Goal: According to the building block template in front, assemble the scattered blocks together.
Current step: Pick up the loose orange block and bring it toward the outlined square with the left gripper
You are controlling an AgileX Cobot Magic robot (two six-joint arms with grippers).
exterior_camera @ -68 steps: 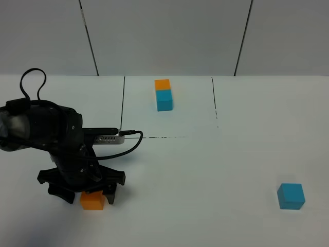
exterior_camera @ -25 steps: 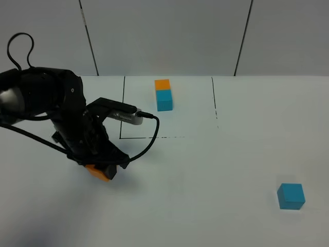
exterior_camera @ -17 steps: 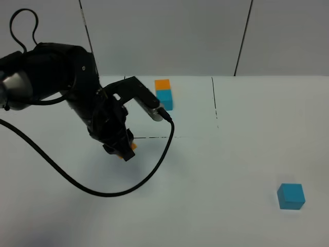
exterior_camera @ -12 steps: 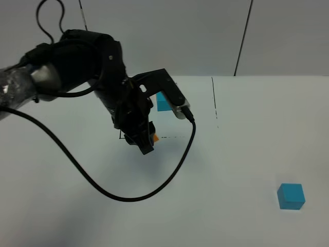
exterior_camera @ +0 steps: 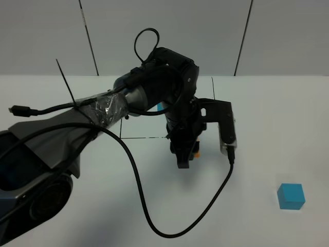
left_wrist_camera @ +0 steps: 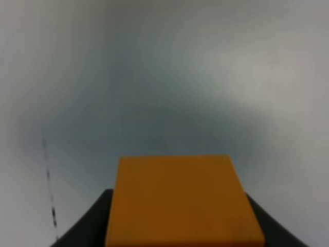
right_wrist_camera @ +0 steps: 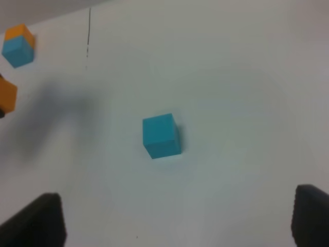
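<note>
My left gripper (exterior_camera: 187,156) is shut on the orange scattered block (exterior_camera: 196,151) and holds it just above the table near the middle. In the left wrist view the block (left_wrist_camera: 181,199) fills the lower part between the dark fingers (left_wrist_camera: 82,229). The cyan-blue scattered block (exterior_camera: 291,196) lies alone at the front right; it shows in the right wrist view (right_wrist_camera: 161,135) ahead of my open, empty right gripper (right_wrist_camera: 172,224). The template (right_wrist_camera: 19,45), orange joined to cyan, shows in the right wrist view; in the high view my left arm hides nearly all of it.
A thin black outline (exterior_camera: 213,100) with a dashed front edge (exterior_camera: 144,138) marks a square on the white table (exterior_camera: 267,128). My left arm (exterior_camera: 154,92) and its looping cable (exterior_camera: 149,206) stretch across the left and middle of the table.
My left arm picked up the orange block at the front left, lifted it and swung it right across the table to just in front of the dashed line. The cyan block has not moved.
</note>
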